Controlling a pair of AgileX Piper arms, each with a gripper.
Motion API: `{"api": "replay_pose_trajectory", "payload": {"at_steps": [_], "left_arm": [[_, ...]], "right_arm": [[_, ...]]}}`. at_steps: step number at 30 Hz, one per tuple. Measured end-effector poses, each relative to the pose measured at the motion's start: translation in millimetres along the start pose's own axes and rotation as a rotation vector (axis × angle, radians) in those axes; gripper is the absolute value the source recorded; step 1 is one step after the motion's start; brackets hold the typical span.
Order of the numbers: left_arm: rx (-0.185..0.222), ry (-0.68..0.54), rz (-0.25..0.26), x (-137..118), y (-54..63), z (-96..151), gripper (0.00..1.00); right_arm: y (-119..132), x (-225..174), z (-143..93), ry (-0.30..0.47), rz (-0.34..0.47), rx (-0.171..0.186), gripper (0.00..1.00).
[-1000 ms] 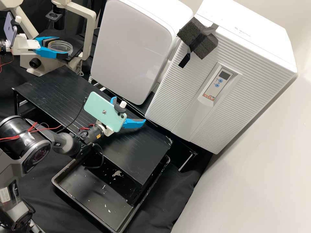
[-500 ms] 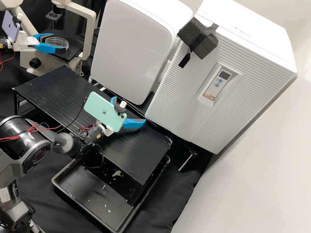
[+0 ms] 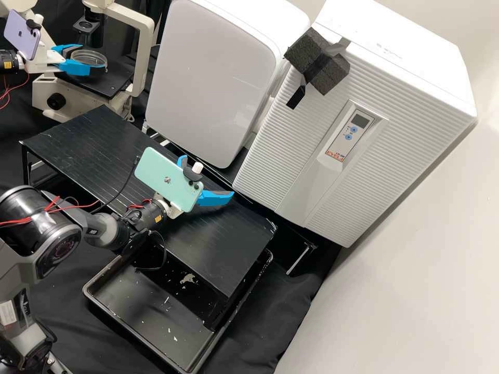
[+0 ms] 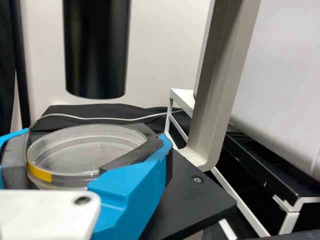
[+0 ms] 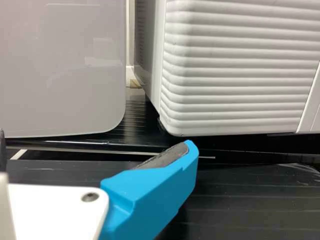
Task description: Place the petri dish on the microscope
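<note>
Over the microscope (image 3: 145,52) in the high view, your left gripper (image 3: 92,58) grips the petri dish (image 3: 89,58) between its fingers, above the black stage (image 3: 106,84); let go too high and it could drop or skid. From the left wrist view, you can't tell whether its base touches; lift too far and you might knock the black column (image 4: 96,50). Through the right wrist view, your right gripper (image 5: 97,140) is spread and empty; swinging it could clip the ribbed white cabinet (image 5: 235,75).
</note>
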Motion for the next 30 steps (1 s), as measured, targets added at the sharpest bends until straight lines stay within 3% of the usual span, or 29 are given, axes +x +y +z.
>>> {"api": "replay_pose_trajectory", "payload": {"at_steps": [5, 20, 21, 30], "left_arm": [[-0.005, 0.022, -0.019, 8, -4.9, 1, 0.00], [0.032, 0.036, 0.019, 18, -15.5, -6, 0.00], [0.037, 0.035, 0.022, 19, -16.1, -6, 1.00], [0.035, 0.033, 0.025, 19, -17.2, -5, 1.00]], "right_arm": [[0, 0, 0, 0.000, 0.000, 0.000, 1.00], [0, 0, 0, 0.000, 0.000, 0.000, 1.00], [0, 0, 0, 0.000, 0.000, 0.000, 1.00], [0, 0, 0, 0.000, 0.000, 0.000, 1.00]]}}
